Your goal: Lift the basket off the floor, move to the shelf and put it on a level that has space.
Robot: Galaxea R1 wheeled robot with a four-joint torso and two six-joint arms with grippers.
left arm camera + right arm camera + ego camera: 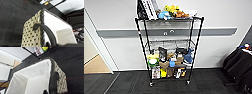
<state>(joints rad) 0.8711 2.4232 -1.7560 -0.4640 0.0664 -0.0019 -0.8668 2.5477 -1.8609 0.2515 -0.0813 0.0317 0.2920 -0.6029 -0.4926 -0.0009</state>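
Observation:
The basket (31, 37) shows close up in both wrist views, with beige woven sides with dark dots and a cream-white lining (36, 74). It hangs above the dark grey carpet floor (129, 85). My left gripper (43, 37) is shut on one black handle of the basket, which curves over the woven outside. My right gripper (50, 85) is shut on the opposite black handle, on the outer wall. The black wire shelf (197, 40) stands straight ahead against the wall. Its second level (169, 43) from the top is bare mesh.
The top tier carries books and soft toys (170, 11). The lower tiers (169, 62) are crowded with boxes and packets. A doorway with tan wooden flooring (95, 66) opens at the left. Black furniture (239, 66) stands at the right.

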